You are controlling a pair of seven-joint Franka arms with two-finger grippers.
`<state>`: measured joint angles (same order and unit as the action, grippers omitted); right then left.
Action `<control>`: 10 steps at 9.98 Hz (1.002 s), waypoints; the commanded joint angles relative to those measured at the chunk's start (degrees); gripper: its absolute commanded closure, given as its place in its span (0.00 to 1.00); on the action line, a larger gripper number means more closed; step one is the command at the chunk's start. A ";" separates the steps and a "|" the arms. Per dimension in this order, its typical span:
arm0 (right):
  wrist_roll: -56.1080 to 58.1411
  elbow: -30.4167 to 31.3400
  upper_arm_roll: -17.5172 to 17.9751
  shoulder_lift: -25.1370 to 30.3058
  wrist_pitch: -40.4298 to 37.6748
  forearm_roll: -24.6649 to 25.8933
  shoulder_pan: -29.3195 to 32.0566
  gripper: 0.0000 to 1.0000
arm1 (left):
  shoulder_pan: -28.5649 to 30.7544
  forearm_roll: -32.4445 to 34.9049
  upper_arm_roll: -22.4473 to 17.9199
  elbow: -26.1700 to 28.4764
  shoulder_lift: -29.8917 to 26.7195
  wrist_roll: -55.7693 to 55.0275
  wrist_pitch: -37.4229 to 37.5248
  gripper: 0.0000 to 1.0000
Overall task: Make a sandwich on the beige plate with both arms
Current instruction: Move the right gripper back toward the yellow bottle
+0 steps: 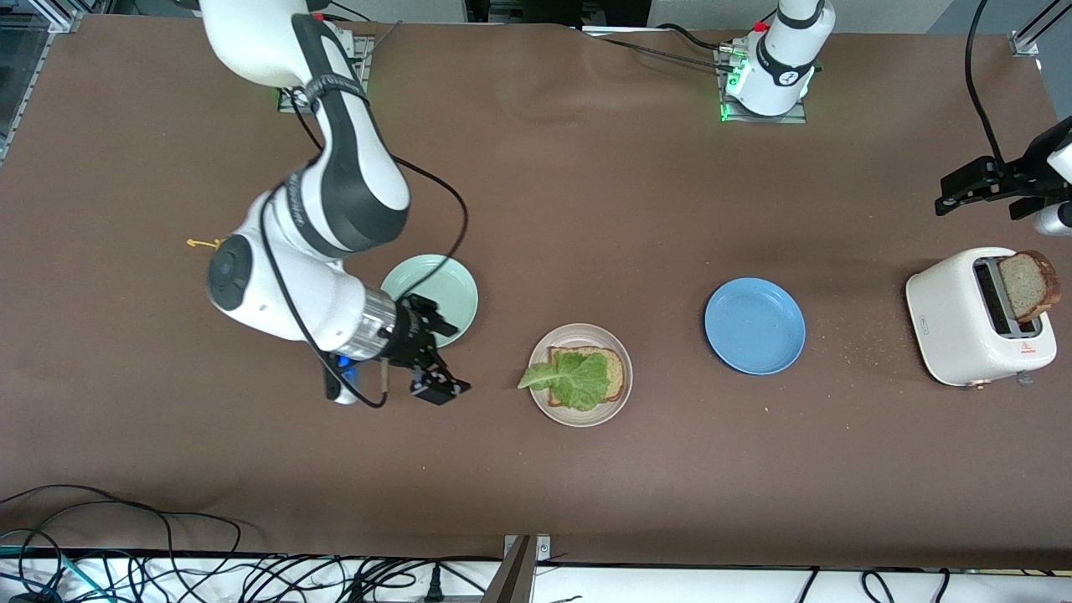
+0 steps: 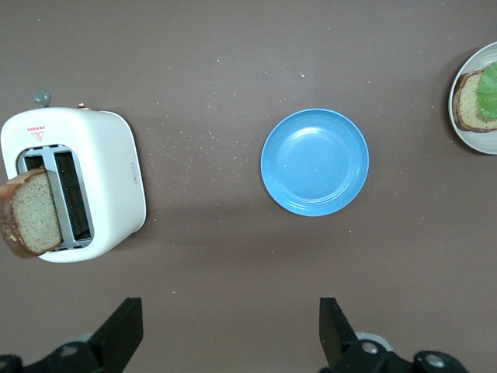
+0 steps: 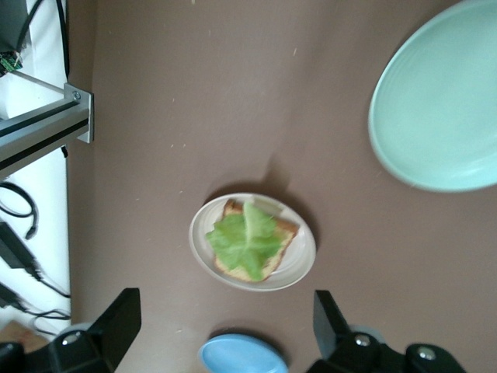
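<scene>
Between mint-green plate (image 1: 431, 299) and blue plate (image 1: 755, 326), beige plate (image 1: 618, 395) with lettuce-topped bread (image 1: 581, 377), both grippers' fingers wide, empty.

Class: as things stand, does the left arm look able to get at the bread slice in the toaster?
Probably yes. The left tool is open near the toaster, and the bread slice sticks up out of its slot with nothing over it.

A brown table (image 1: 586, 209) carries three plates and a toaster. The mint-green plate (image 1: 444, 285) lies toward the right arm's end, the beige plate (image 1: 620, 394) near the middle and nearer the front camera, the blue plate (image 1: 755, 326) toward the left arm's end. The white toaster (image 1: 955, 322) stands at that end, with crumbs (image 1: 863, 343) scattered beside it.
</scene>
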<state>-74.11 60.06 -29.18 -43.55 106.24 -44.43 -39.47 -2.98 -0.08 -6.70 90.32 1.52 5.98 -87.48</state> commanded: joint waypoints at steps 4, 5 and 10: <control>45.42 1.55 -24.90 4.97 -27.37 2.68 -0.61 0.00 | 0.43 -0.80 0.02 -1.55 0.59 1.14 1.17 0.00; 55.29 2.07 -28.96 4.88 -28.27 2.77 -0.52 0.00 | 0.35 -0.80 0.02 -1.55 0.59 1.14 1.17 0.00; 83.31 6.81 -35.58 4.88 -25.13 12.52 -0.52 0.00 | 0.34 -0.80 0.02 -1.55 0.59 1.14 1.17 0.00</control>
<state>4.66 64.81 -63.25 -39.28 79.15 -33.43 -38.57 -2.96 -0.08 -6.71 90.27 1.60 5.98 -87.47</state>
